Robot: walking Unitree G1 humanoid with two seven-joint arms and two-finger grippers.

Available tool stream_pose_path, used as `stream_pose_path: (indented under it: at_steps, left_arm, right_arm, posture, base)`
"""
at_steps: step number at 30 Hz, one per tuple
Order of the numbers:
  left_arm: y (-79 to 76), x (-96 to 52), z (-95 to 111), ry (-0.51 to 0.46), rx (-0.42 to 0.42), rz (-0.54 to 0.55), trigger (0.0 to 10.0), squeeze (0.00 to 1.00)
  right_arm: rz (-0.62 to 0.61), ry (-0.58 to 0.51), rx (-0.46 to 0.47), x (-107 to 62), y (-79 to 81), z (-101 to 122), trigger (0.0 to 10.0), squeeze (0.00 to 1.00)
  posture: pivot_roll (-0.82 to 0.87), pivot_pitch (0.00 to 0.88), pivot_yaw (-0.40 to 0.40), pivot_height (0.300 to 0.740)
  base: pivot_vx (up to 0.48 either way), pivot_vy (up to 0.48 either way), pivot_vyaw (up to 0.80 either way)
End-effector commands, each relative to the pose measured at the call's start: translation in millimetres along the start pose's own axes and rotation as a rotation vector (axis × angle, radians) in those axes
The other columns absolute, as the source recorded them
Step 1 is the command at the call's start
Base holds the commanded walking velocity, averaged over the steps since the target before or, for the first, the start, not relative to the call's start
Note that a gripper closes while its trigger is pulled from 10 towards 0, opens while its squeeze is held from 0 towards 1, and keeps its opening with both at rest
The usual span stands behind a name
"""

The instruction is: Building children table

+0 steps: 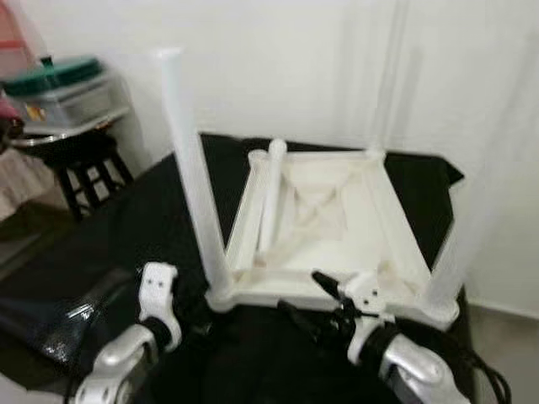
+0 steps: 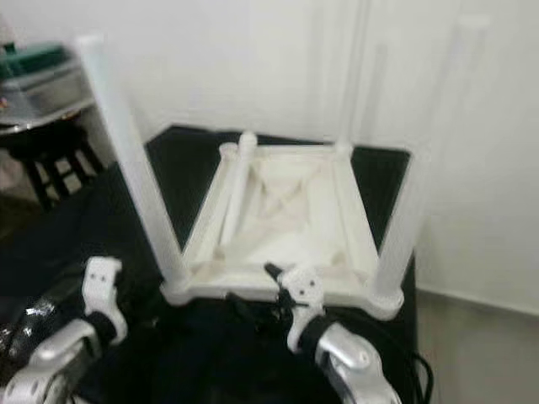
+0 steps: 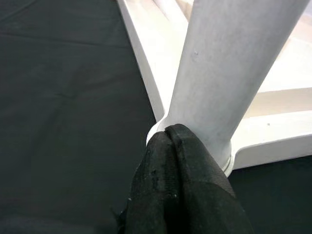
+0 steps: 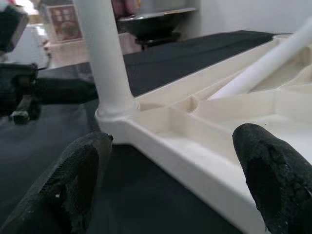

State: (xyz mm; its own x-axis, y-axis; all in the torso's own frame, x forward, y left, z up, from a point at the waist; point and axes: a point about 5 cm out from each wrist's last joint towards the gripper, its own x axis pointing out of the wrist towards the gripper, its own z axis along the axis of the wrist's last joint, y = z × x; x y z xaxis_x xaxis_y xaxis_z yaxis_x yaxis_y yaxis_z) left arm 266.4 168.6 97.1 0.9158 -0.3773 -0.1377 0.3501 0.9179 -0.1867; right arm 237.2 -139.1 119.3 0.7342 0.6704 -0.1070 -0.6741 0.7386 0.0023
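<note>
Lying upside down on black cloth point(image 1: 126, 219): white plastic table top point(image 1: 316, 223), square, ribbed underside with X-brace, smooth matte. Round tube leg point(image 1: 189, 160) upright in near-left corner socket; second leg point(image 2: 413, 202) upright at near-right corner; loose leg point(image 1: 271, 198) lying inside the frame, left side. Left gripper point(image 3: 173, 195) fingers pressed together, tips touching base of near-left leg, holding nothing. Right gripper point(image 4: 170, 170) fingers spread wide at near edge, empty. Far left: dark stool point(image 1: 80, 172), lidded bin point(image 1: 63, 93) with green lid on top; contents unclear.
</note>
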Motion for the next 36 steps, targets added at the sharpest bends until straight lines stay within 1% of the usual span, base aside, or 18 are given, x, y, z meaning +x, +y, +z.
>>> stream_pose_path:
  at_steps: [1,6,10,15,18,19,20,21,23,24,26,28,29,30,31,32,34,36]
  left_arm:
    - [-6.5,5.9,-2.0,0.012,0.013,-0.018,10.0,0.0]
    - [-2.4,5.2,-1.3,0.007,0.03,0.011,10.0,0.0]
    - [53.6,-11.3,-4.2,0.041,0.061,0.419,10.0,0.0]
    - [70.4,-21.3,-8.2,0.075,0.075,0.54,10.0,0.0]
    - [92.0,-39.1,-12.1,0.12,0.107,0.696,10.0,0.0]
    - [92.0,-39.1,-12.1,0.12,0.107,0.696,10.0,0.0]
    - [97.6,-45.9,-16.7,0.149,0.112,0.728,10.0,0.0]
    - [100.1,-50.9,-25.0,0.19,0.09,0.719,10.0,0.0]
    - [101.0,-54.1,-30.6,0.218,0.072,0.708,10.0,0.0]
    - [94.8,-53.2,-37.0,0.248,0.049,0.621,10.0,0.0]
    - [94.8,-53.2,-37.0,0.248,0.049,0.621,10.0,0.0]
    - [73.6,-53.8,-42.0,0.261,0.016,0.321,10.0,0.0]
    - [73.6,-53.8,-42.0,0.261,0.016,0.321,10.0,0.0]
    - [65.6,-57.1,-41.9,0.264,-0.003,0.205,10.0,0.0]
    - [65.6,-57.1,-41.9,0.264,-0.003,0.205,10.0,0.0]
    - [59.4,-67.9,-39.1,0.291,-0.001,0.063,10.0,0.0]
    - [53.1,-87.5,-34.8,0.366,0.02,-0.115,10.0,0.0]
    - [51.4,-93.5,-33.3,0.393,0.036,-0.162,10.0,0.0]
  right_arm:
    - [0.026,-0.042,0.008,1.4,2.7,5.0,10.0,0.0]
    - [0.025,-0.043,0.012,0.9,2.2,5.1,10.0,0.0]
    - [0.057,-0.063,0.033,-6.2,1.4,8.1,10.0,0.0]
    - [0.079,-0.063,0.033,-10.8,0.6,9.3,10.0,0.0]
    - [0.139,-0.026,0.016,-24.9,-3.2,8.8,10.0,0.0]
    - [0.139,-0.026,0.016,-24.9,-3.2,8.8,10.0,0.0]
    - [0.175,0.01,0.001,-33.8,-5.8,7.0,10.0,0.0]
    - [0.212,0.049,-0.009,-44.0,-9.0,5.9,10.0,0.0]
    - [0.235,0.074,-0.013,-50.5,-10.9,5.9,10.0,0.0]
    - [0.263,0.102,-0.015,-58.9,-13.2,6.7,10.0,0.0]
    - [0.263,0.102,-0.015,-58.9,-13.2,6.7,10.0,0.0]
    - [0.336,0.154,0.007,-78.8,-17.4,13.9,10.0,0.0]
    - [0.336,0.154,0.007,-78.8,-17.4,13.9,10.0,0.0]
    - [0.366,0.177,0.012,-86.4,-18.6,17.7,10.0,0.0]
    - [0.366,0.177,0.012,-86.4,-18.6,17.7,10.0,0.0]
    - [0.404,0.208,0.009,-94.2,-18.4,21.3,10.0,0.0]
    - [0.446,0.243,-0.003,-101.4,-16.8,25.0,10.0,0.0]
    - [0.457,0.252,-0.008,-102.7,-15.9,25.7,10.0,0.0]
  posture:
    - [-0.12,0.0,0.058,0.74]
    - [-0.12,0.0,0.058,0.74]
    - [-0.11,0.0,0.059,0.74]
    - [-0.11,0.0,0.059,0.74]
    - [-0.11,0.0,0.064,0.74]
    - [-0.11,0.0,0.064,0.74]
    - [-0.11,0.0,0.064,0.74]
    - [-0.11,0.0,0.065,0.74]
    - [-0.11,0.0,0.067,0.74]
    - [-0.1,0.0,0.064,0.74]
    - [-0.1,0.0,0.064,0.74]
    - [-0.1,0.0,0.061,0.74]
    - [-0.1,0.0,0.061,0.74]
    - [-0.1,0.0,0.061,0.74]
    - [-0.1,0.0,0.061,0.74]
    - [-0.1,0.0,0.056,0.74]
    - [-0.09,0.0,0.055,0.74]
    - [-0.09,0.0,0.055,0.74]
  base:
    - [0.0,0.0,0.0]
    - [0.0,0.0,0.0]
    - [0.0,0.0,0.0]
    - [0.0,0.0,0.0]
    - [0.0,0.0,0.0]
    - [0.0,0.0,0.0]
    - [0.0,0.0,0.0]
    - [0.0,0.0,0.0]
    - [0.0,0.0,0.0]
    - [0.0,0.0,0.0]
    - [0.0,0.0,0.0]
    - [0.0,0.0,0.0]
    - [0.0,0.0,0.0]
    - [0.0,0.0,0.0]
    - [0.0,0.0,0.0]
    - [0.0,0.0,0.0]
    - [0.0,0.0,0.0]
    - [0.0,0.0,0.0]
